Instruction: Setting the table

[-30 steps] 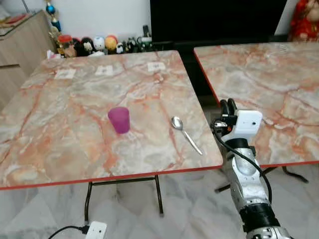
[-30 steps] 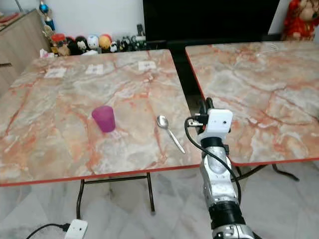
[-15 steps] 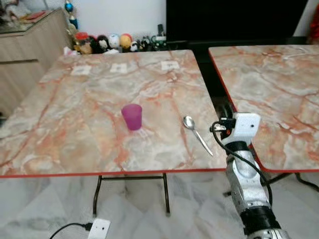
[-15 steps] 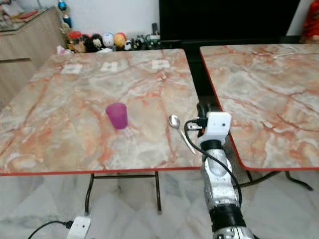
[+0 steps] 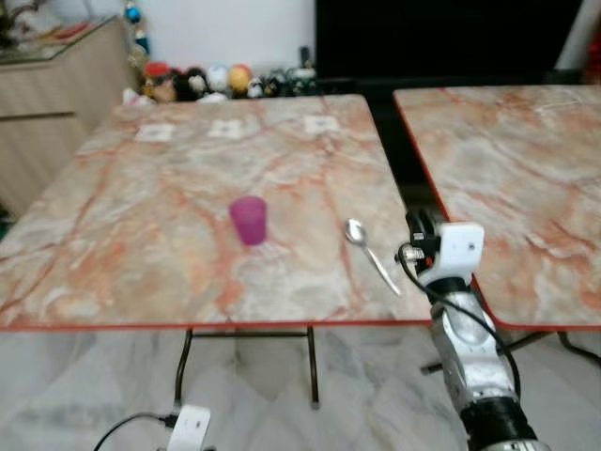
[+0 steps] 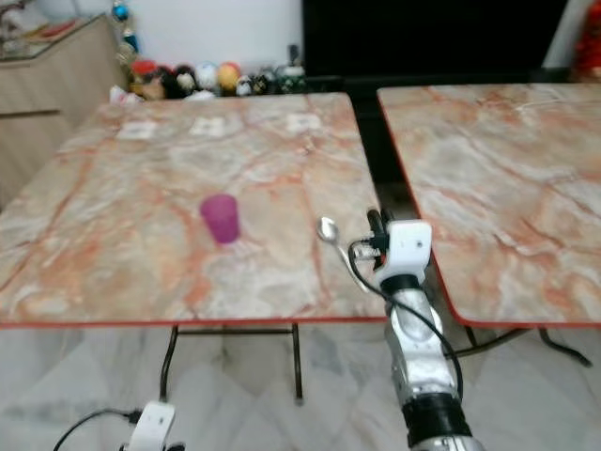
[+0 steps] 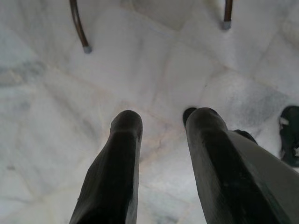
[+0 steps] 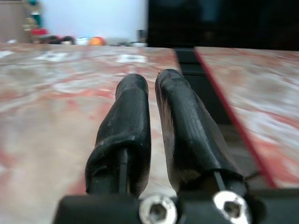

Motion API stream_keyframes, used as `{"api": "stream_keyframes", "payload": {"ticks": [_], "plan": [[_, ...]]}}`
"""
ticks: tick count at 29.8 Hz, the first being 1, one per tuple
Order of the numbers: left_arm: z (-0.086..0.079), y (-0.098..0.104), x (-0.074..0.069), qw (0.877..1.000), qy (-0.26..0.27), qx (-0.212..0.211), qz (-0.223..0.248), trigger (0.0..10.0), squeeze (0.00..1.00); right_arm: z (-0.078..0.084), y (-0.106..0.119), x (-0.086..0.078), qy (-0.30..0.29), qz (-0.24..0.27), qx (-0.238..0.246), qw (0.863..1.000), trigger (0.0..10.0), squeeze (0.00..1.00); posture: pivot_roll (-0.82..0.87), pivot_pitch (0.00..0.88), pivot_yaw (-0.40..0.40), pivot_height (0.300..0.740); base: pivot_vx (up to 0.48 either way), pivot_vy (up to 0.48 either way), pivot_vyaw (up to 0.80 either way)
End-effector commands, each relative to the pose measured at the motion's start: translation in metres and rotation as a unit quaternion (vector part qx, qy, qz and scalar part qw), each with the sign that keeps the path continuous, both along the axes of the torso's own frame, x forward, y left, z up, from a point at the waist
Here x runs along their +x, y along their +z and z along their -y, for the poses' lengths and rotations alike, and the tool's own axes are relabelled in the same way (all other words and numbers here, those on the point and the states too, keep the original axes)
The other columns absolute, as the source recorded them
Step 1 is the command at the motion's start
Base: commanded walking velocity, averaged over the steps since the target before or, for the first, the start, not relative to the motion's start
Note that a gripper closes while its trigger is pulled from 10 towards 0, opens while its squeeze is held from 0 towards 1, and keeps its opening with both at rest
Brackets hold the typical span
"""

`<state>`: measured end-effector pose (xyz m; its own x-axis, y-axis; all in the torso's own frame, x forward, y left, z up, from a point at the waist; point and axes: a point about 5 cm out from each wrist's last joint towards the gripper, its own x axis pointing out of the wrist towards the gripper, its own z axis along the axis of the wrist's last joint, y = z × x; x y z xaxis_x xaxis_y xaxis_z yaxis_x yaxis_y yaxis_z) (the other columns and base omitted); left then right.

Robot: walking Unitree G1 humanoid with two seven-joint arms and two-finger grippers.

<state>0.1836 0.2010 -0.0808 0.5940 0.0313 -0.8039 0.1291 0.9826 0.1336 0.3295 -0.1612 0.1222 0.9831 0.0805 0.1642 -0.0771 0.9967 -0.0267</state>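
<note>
The spoon (image 5: 368, 254) lies right of middle on the table (image 5: 141, 235), so the right gripper (image 5: 420, 228), its fingers pressed close together, should spread them, then come down gently over the thin handle.

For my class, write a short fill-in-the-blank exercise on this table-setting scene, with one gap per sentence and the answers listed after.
1. The cup standing on the marble table is ____ in colour.
2. The metal utensil lying to the right of the cup is a ____.
3. The right gripper is raised at the table's ____ edge, near the spoon.
4. The left gripper points down at the ____.

Missing words: purple; spoon; right; floor
</note>
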Motion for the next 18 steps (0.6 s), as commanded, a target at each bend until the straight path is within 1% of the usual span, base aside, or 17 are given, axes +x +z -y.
{"api": "stream_keyframes", "payload": {"ticks": [1, 2, 7, 12, 13, 14, 15, 16, 18], "plan": [[-0.005, -0.001, -0.004, 1.0, 0.007, 0.002, -0.008, 10.0, 0.0, -0.008, 0.003, 0.003, 0.011, 0.001, 0.003, 1.0, 10.0, 0.0, -0.07, 0.009, 0.046, 0.74, 0.281, 0.0, 0.64], [-0.005, -0.001, -0.004, 1.0, 0.007, 0.002, -0.008, 10.0, 0.0, -0.008, 0.003, 0.003, 0.011, -0.001, 0.003, 1.0, 10.0, 0.0, -0.07, 0.009, 0.046, 0.74, 0.285, 0.0, 0.5], [-0.004, -0.001, -0.004, 1.0, 0.006, 0.001, -0.007, 10.0, 0.0, -0.006, 0.001, 0.003, 0.008, -0.009, 0.002, 1.0, 10.0, 0.0, -0.07, 0.011, 0.045, 0.74, 0.328, 0.0, 0.0], [-0.004, -0.001, -0.004, 1.0, 0.003, 0.006, -0.007, 10.0, 0.0, -0.001, -0.002, 0.002, -0.008, -0.017, 0.007, 1.0, 10.0, 0.0, -0.07, 0.013, 0.044, 0.74, 0.0, 0.0, 0.0], [-0.003, -0.001, -0.004, 1.0, 0.002, 0.006, -0.007, 10.0, 0.0, 0.0, -0.004, 0.002, -0.016, -0.026, 0.005, 1.0, 10.0, 0.07, -0.07, 0.013, 0.044, 0.74, 0.0, 0.0, 0.0], [-0.003, -0.001, -0.004, 1.0, 0.001, 0.006, -0.007, 10.0, 0.0, 0.001, -0.006, 0.002, -0.019, -0.031, 0.003, 0.999, 10.0, 0.07, -0.07, 0.013, 0.044, 0.74, 0.0, 0.0, 0.0], [-0.003, -0.001, -0.004, 1.0, 0.001, 0.006, -0.007, 10.0, 0.0, 0.002, -0.007, 0.001, -0.022, -0.035, 0.001, 0.999, 10.0, 0.33, -0.07, 0.013, 0.044, 0.74, 0.0, 0.0, 0.0], [-0.003, -0.001, -0.004, 1.0, 0.0, 0.006, -0.007, 10.0, 0.0, 0.002, -0.009, 0.0, -0.027, -0.043, 0.009, 0.999, 10.0, 1.0, -0.07, 0.014, 0.044, 0.74, 0.0, 0.0, 0.0], [-0.003, -0.001, -0.004, 1.0, 0.0, 0.006, -0.006, 10.0, 0.0, 0.003, -0.011, -0.001, -0.032, -0.051, 0.006, 0.998, 10.0, 1.0, -0.07, 0.016, 0.044, 0.74, 0.0, 0.0, 0.0]]}}
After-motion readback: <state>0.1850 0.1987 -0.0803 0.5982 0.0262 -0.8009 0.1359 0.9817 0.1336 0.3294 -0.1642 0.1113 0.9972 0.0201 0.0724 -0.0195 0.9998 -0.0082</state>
